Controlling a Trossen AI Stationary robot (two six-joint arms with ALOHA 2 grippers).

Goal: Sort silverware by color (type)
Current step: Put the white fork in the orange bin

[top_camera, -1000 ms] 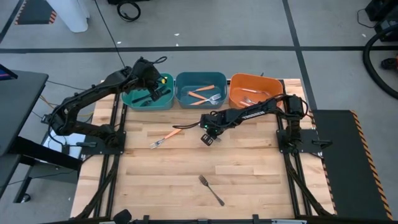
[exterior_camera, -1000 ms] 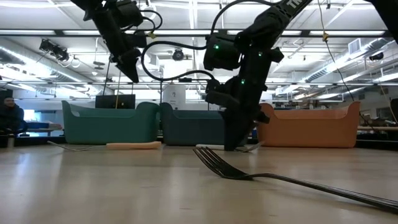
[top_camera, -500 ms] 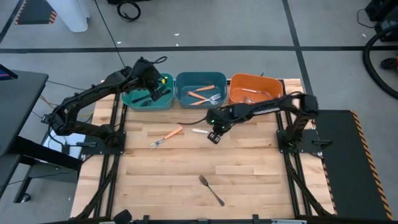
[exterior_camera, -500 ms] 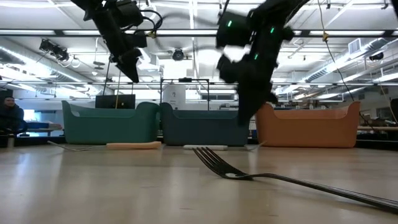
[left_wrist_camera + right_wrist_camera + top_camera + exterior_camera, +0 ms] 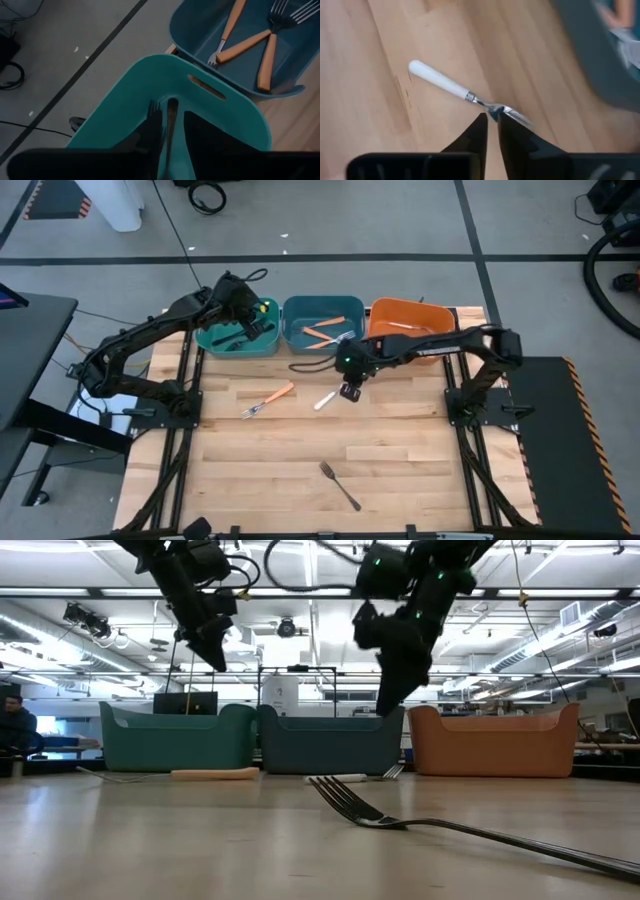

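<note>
The right claw [image 5: 349,390] is hanging above the table [image 5: 400,470], over the metal neck of a white-handled fork [image 5: 465,94] lying there, fingers nearly closed but holding nothing. The left claw [image 5: 252,320] is waiting over the green bin [image 5: 215,340], parted slightly and holding nothing. An orange-handled fork [image 5: 268,399] and a silver fork [image 5: 340,485] are also lying unsorted on the table.

Three bins stand in a row: a green bin [image 5: 222,340], a dark teal bin [image 5: 322,342] holding orange-handled forks [image 5: 328,330], and an orange bin [image 5: 385,315]. The pale wooden table [image 5: 400,450] carries a white-handled fork [image 5: 462,92], an orange-handled fork [image 5: 266,399] and a plain silver fork [image 5: 340,485].
</note>
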